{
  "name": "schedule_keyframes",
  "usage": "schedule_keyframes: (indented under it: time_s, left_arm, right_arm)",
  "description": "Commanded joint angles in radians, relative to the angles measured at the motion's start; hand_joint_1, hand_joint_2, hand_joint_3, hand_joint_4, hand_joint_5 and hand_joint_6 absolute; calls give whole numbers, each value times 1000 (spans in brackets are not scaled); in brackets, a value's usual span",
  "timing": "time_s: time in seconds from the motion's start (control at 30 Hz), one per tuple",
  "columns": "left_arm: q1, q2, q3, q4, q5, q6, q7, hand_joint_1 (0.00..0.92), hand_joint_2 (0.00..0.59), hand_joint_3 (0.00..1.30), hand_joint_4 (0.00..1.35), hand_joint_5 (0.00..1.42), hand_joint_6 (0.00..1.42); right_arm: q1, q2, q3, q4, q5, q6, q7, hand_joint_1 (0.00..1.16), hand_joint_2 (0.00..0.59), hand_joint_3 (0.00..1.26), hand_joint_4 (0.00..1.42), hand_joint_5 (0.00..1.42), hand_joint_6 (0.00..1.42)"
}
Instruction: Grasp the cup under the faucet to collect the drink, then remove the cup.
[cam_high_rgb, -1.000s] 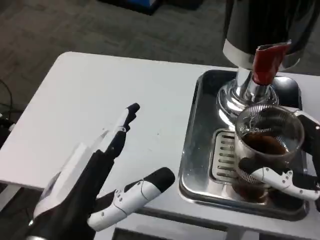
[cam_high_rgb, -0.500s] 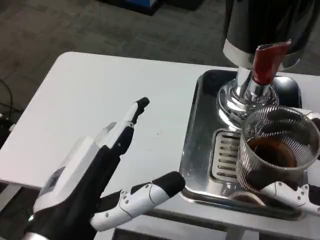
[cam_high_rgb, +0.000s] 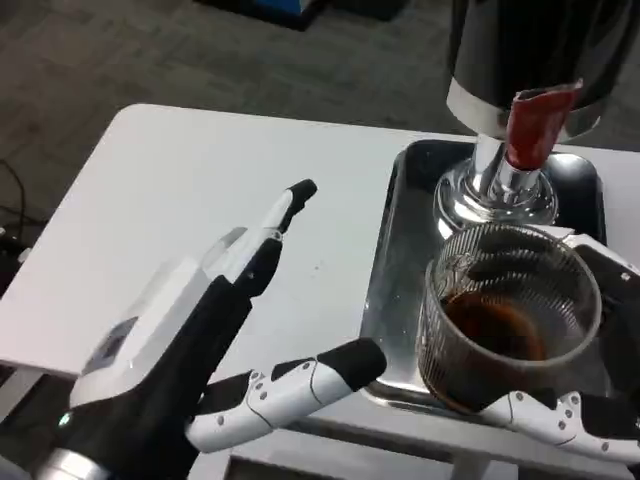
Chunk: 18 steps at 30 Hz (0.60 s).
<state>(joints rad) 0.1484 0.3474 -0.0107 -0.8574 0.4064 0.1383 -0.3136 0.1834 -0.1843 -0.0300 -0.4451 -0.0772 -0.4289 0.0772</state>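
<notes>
Removal step: right hand (cam_high_rgb: 585, 400) holding filled cup (cam_high_rgb: 508, 318); left hand (cam_high_rgb: 215, 340) spread wide, empty. Next: withdraw level, clear of faucet (cam_high_rgb: 530, 125).

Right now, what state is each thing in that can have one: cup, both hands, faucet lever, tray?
cup: upright, part-filled with dark drink, held over the tray
right hand: gripping the cup
left hand: open, holding nothing
red faucet lever: no drink seen flowing
tray: on the table
</notes>
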Motion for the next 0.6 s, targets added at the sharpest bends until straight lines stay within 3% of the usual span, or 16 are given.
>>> schedule_keyframes:
  time_s: [0.03, 0.23, 0.4, 0.6]
  left_arm:
    - [22, 11, 13, -25, 7, 2, -12, 0, 53, 17, 0, 52, 0]
    - [37, 27, 25, -41, 5, -10, -24, 0, 69, 17, 0, 52, 0]
    - [79, 55, 56, -42, -35, -91, -30, 0, 74, 23, 0, 57, 0]
    - [106, 137, 107, -102, 41, -157, -81, 0, 66, 36, 0, 63, 0]
  right_arm:
    - [32, 9, 7, -57, 19, -9, 10, 857, 167, 594, 619, 716, 602]
    - [68, 12, 12, -88, 25, -13, 21, 857, 165, 594, 619, 716, 602]
    - [98, 11, 17, -124, 39, -13, 37, 848, 169, 594, 619, 716, 602]
    - [119, 3, 19, -151, 51, -5, 61, 846, 174, 594, 619, 716, 602]
